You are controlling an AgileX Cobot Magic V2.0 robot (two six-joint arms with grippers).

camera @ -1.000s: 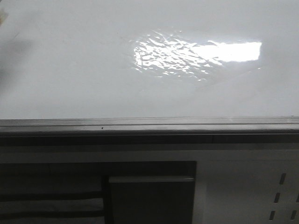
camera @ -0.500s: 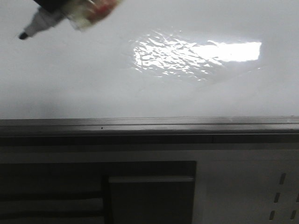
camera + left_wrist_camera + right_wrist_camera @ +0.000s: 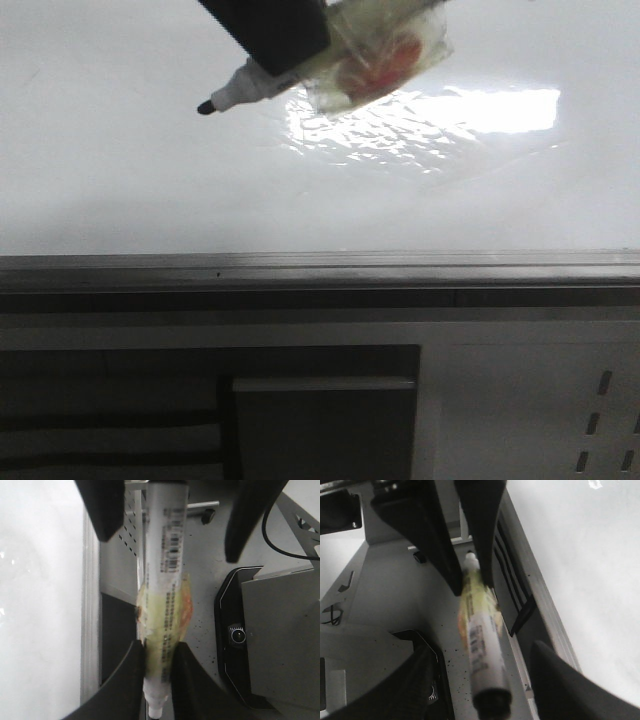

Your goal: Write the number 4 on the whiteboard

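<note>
The whiteboard [image 3: 150,180] is glossy white with a rippled light reflection and a grey rail [image 3: 320,265] along its near edge. No number 4 or other mark shows on it. My left gripper [image 3: 275,30] is shut on a white marker [image 3: 245,90] wrapped in yellowish tape, and its dark tip [image 3: 205,107] hovers over the board's upper middle. In the left wrist view the left gripper [image 3: 159,650] pinches the marker [image 3: 165,555] near its nib. My right gripper [image 3: 482,652] is open, with its fingers either side of the marker's rear end [image 3: 490,700] and not touching it.
Below the rail there is a dark recess [image 3: 320,400] and a pale slotted panel [image 3: 600,400]. In the left wrist view a black camera unit [image 3: 237,635] and a black cable [image 3: 280,540] lie on the grey base beside the board [image 3: 40,605].
The marker in my left gripper has come into the front view from the top left and moved right and down over the board. The board itself is unchanged.
</note>
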